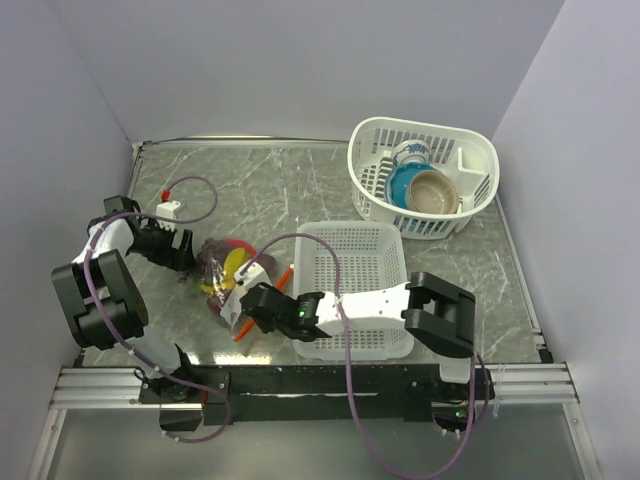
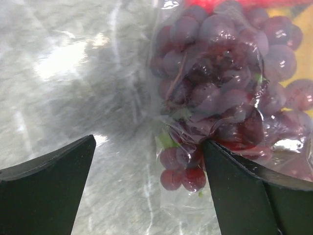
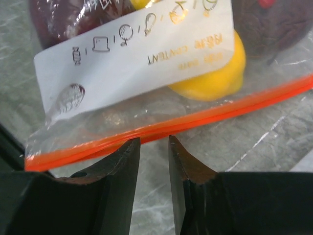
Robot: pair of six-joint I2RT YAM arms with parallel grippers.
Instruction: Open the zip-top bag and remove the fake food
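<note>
**Bag** (image 1: 232, 275): clear crinkled plastic, lying flat on the table (image 1: 280, 185) at about 8 o'clock from its middle. An orange zipper strip (image 3: 171, 125) runs along the edge facing the right arm. A white label (image 3: 132, 49) with small drawings is on its face.

**Contents, all inside the bag:**
- Purple grapes (image 2: 220, 88) at the 9 o'clock end.
- A yellow fruit (image 3: 210, 78), partly behind the label and just inside the strip.
- A dark red piece (image 3: 274, 24) at 1 o'clock of the yellow fruit in the right wrist view.

**Left end effector** (image 1: 188, 260): at the bag's 9 o'clock side, spread wide. One finger (image 2: 244, 196) touches the plastic over the grapes. The other stands apart over bare table. A corner of the bag lies between them.

**Right end effector** (image 1: 248, 303): at the bag's 5 o'clock side, tips just beside the zipper strip. Its fingers (image 3: 122, 171) are drawn close with a thin slot left. Table shows through the slot, and nothing is pinched that I can see.

**Near basket** (image 1: 350, 228): white, slotted, at 3 o'clock of the bag, with the right arm lying across it.

**Far basket** (image 1: 420, 125): white, at the table's 2 o'clock corner, holding a blue bowl (image 1: 403, 185) and a tan bowl (image 1: 435, 192).
</note>
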